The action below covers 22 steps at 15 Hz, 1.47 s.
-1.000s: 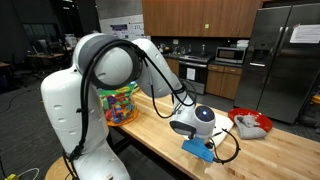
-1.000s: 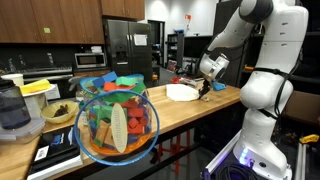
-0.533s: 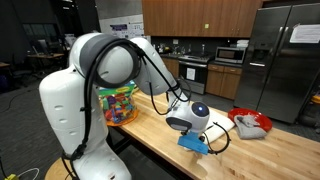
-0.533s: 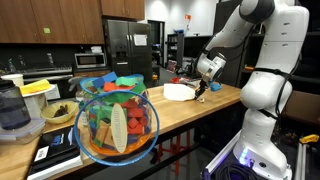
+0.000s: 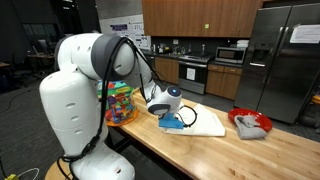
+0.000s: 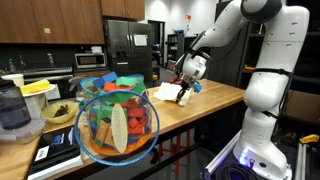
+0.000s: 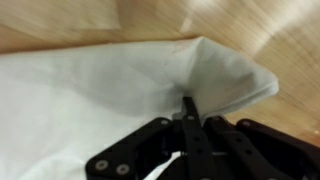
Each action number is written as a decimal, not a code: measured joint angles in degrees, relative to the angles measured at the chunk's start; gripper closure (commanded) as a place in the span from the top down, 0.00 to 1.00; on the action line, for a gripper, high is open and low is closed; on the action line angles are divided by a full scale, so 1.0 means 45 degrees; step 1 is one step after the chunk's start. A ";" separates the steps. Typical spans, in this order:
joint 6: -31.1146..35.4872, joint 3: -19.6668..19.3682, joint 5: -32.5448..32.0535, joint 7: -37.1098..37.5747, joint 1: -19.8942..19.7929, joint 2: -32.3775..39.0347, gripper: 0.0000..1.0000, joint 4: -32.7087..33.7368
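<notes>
Wrist view shows the gripper (image 7: pixel 188 112) pinched shut on a fold of white cloth (image 7: pixel 90 90). The cloth lies on the wooden counter (image 7: pixel 285 35), near a bowl of coloured blocks (image 5: pixel 120 103)

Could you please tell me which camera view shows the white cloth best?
The wrist view: the white cloth fills about half of it, creases and a corner clear, pinched in the shut gripper. In an exterior view the cloth is a flat sheet on the counter, partly behind the gripper; in an exterior view only a small white patch.
</notes>
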 measured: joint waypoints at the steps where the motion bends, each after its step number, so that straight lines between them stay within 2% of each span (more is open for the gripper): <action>1: 0.0013 0.0372 -0.0238 0.0519 0.0318 0.0006 0.01 0.0151; 7: 0.0024 0.2232 -0.2820 0.4293 0.1914 0.0451 0.01 0.1376; 10: -0.0007 0.2635 -0.4397 0.5937 0.2651 0.0863 0.01 0.1977; 12: -0.0214 0.2860 -0.4853 0.6527 0.2929 0.1094 0.01 0.2256; 17: -0.1918 0.3093 -0.4806 0.6834 0.2965 0.1222 0.01 0.2236; 22: -0.1825 0.2573 -0.5190 0.7950 0.2622 0.1096 0.01 0.1493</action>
